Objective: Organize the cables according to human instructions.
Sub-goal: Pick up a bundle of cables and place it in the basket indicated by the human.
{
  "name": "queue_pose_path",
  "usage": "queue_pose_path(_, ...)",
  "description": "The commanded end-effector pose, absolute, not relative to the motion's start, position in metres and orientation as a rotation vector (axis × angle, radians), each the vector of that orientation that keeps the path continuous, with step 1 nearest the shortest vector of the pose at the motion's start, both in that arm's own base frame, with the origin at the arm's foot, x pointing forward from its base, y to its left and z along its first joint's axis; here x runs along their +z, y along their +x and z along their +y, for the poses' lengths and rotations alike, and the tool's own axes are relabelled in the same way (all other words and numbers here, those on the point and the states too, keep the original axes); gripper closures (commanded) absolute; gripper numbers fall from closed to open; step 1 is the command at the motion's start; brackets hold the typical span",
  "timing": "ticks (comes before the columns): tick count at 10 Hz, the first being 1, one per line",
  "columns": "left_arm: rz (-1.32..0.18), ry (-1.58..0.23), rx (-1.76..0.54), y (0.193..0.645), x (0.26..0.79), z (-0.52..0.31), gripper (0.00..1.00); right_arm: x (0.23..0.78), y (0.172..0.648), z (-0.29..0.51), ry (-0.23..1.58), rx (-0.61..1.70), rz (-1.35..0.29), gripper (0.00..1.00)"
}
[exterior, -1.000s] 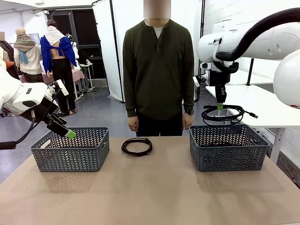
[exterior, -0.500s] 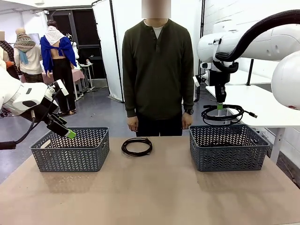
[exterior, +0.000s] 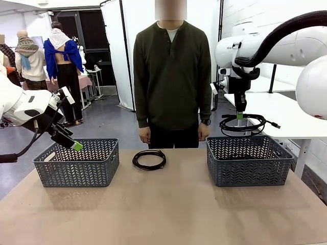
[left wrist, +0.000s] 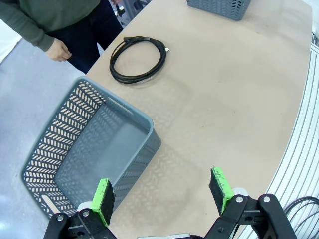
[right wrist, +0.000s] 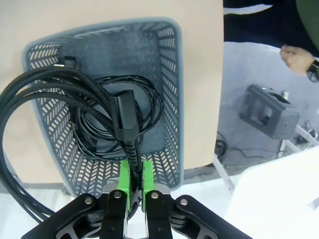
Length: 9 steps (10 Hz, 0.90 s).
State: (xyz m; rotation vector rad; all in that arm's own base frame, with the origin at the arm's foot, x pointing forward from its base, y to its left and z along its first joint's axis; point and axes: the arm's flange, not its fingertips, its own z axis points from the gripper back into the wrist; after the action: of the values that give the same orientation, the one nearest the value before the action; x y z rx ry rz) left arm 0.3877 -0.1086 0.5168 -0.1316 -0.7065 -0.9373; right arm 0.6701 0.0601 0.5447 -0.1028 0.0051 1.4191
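Note:
My right gripper (exterior: pixel 239 116) (right wrist: pixel 134 175) is shut on a coiled black cable (exterior: pixel 245 124) (right wrist: pixel 45 94), which hangs just above the right grey basket (exterior: pixel 249 160) (right wrist: pixel 169 89). Another coiled cable (right wrist: pixel 124 124) lies on that basket's floor. A third coil (exterior: pixel 149 159) (left wrist: pixel 138 59) rests on the table between the baskets, in front of the human (exterior: pixel 172 76), whose arms hang down. My left gripper (exterior: pixel 75 146) (left wrist: pixel 162 194) is open with nothing between its fingers, held above the front left rim of the left basket (exterior: pixel 77 162) (left wrist: pixel 89 149), which holds nothing.
The tan tabletop (exterior: pixel 168 209) has free room in its near half. A white table (exterior: pixel 291 115) stands to the right behind the right basket. The person's hand (left wrist: pixel 59 51) hangs near the table's far edge.

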Motion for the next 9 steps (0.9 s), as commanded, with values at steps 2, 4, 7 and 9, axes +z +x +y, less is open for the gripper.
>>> queue_pose_path(2,-0.71,-0.144,-0.945,0.389,0.515,-0.106,0.0,0.534,0.672,0.06,-0.097,1.45,-0.021,1.0)
queue_pose_path(4,-0.71,-0.144,-0.945,0.389,0.515,-0.106,0.0,0.515,0.672,0.057,-0.071,1.497,-0.05,1.0)
queue_pose_path(7,-0.71,-0.144,-0.945,0.389,0.515,-0.106,0.0,0.498,0.672,0.038,-0.048,1.572,-0.077,1.0)
queue_pose_path(9,-0.71,-0.144,-0.945,0.389,0.515,-0.106,0.0,0.489,0.676,0.029,-0.02,1.622,-0.068,1.0)
